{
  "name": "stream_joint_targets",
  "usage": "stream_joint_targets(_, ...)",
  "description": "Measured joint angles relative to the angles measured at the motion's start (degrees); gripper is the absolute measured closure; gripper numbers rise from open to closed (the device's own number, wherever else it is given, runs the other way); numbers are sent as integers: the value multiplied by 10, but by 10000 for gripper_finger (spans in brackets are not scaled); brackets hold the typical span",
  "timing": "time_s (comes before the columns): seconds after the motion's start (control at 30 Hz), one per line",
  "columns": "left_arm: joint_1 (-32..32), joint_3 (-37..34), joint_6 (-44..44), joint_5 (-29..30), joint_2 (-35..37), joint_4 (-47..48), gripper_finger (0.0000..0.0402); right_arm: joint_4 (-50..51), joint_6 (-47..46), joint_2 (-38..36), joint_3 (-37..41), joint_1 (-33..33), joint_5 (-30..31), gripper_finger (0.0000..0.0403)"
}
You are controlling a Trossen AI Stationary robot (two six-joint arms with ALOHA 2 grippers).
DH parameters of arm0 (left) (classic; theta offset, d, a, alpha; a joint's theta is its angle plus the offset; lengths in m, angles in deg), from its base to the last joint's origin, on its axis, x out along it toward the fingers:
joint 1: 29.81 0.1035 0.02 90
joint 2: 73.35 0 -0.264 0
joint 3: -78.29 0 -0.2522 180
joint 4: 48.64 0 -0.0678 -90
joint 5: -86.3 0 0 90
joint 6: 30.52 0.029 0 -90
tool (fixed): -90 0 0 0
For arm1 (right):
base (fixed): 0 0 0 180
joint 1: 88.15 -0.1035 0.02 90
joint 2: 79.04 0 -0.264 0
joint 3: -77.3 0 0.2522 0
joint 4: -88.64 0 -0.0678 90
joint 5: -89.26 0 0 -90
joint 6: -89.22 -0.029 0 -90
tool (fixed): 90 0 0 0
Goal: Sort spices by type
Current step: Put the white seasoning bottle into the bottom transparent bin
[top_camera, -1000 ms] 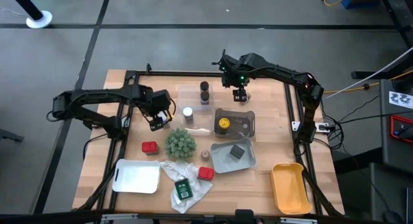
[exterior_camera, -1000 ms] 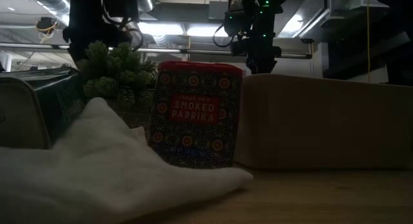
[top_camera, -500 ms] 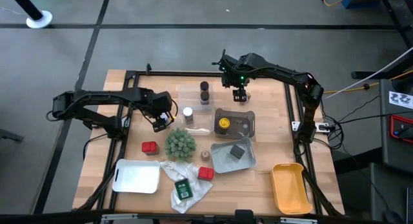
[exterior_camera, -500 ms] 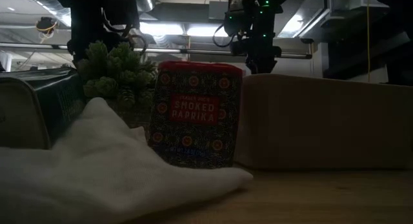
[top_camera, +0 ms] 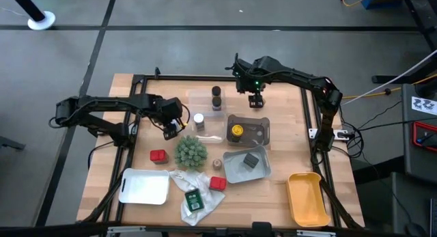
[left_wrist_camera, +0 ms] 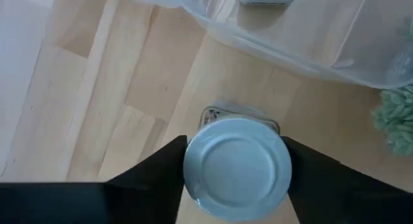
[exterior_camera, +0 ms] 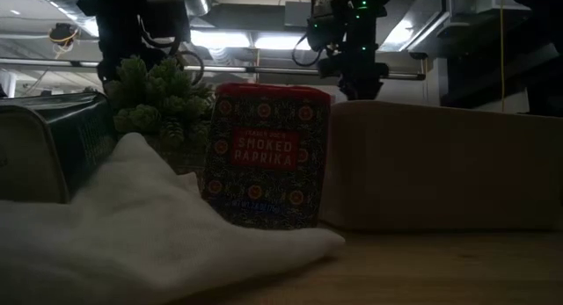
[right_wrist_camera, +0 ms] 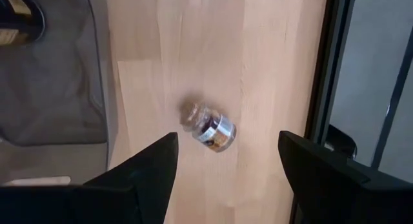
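Note:
A white-capped jar stands upright on the wood, and my left gripper has come down over it and is shut on its cap. Another white-capped jar stands by the clear tray, which holds two dark brown jars. My right gripper hangs open above a small jar that lies on its side on the table. A yellow-capped jar sits in a grey tray. My left gripper pinches the jar's white cap between its two fingers, one on each opposite side of the rim. The fingers come from above, pointing steeply down. The jar stands upright with its base on the table.
A green plant stands just near of the left gripper. Nearer lie red packets, a tan round piece, a grey tray with a dark block, a white tray, a yellow tray and a white cloth.
My left gripper has sunk a little over the white-capped jar and shifted slightly toward the table's right edge.

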Motion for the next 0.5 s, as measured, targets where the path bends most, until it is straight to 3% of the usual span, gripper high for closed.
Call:
stream_joint_targets(0.33, 1, 25, -3, 0, 0, 32, 209, 13, 7, -34, 0, 19, -3, 136)
stream_joint_targets(0.5, 1, 70, -2, 4, 0, 76, 209, 10, 4, -74, 0, 48, -52, 136)
